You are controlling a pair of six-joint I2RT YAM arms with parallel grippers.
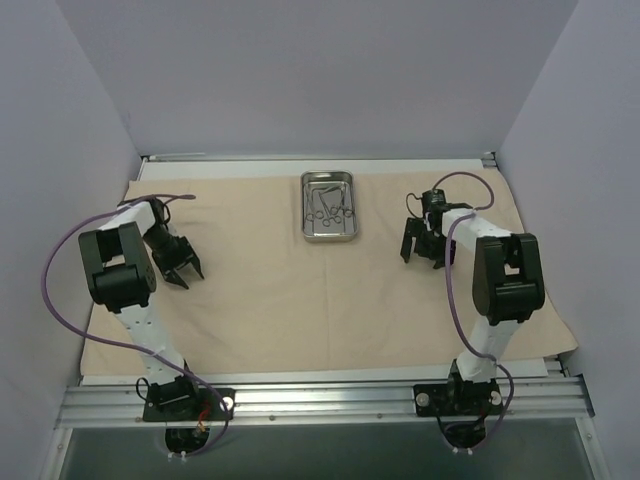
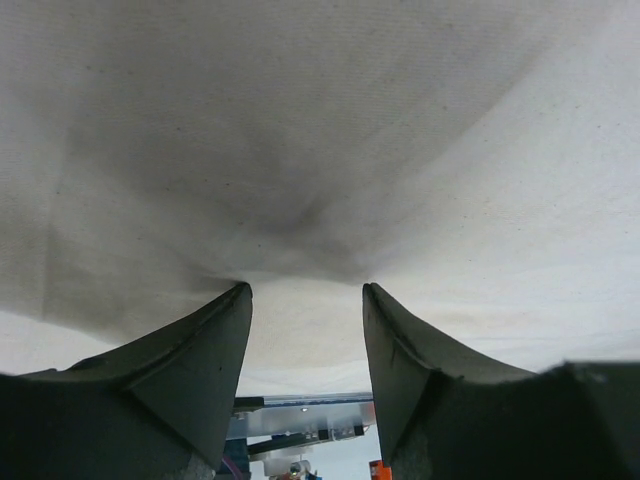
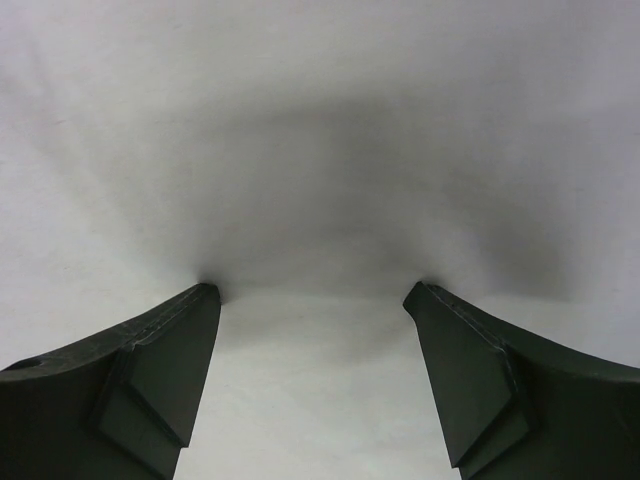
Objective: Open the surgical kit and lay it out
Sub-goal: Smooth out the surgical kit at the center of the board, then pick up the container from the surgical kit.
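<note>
The beige cloth wrap [image 1: 300, 290] lies spread flat over the table. The steel tray [image 1: 328, 238] sits on it at the back centre, with several silver forceps [image 1: 330, 205] lying inside. My left gripper [image 1: 190, 277] is open on the cloth's left part, well away from the tray. In the left wrist view its fingertips [image 2: 243, 296] rest against the cloth [image 2: 320, 150] with nothing between them. My right gripper [image 1: 421, 260] is open to the right of the tray. The right wrist view shows its fingers [image 3: 205, 300] wide apart, tips down on bare cloth [image 3: 320, 150].
Grey walls [image 1: 90, 120] close in the left, back and right sides. A metal rail [image 1: 330, 400] with both arm bases runs along the near edge. Purple cables [image 1: 55, 290] loop beside each arm. The cloth's front right corner [image 1: 565, 345] reaches past the table edge.
</note>
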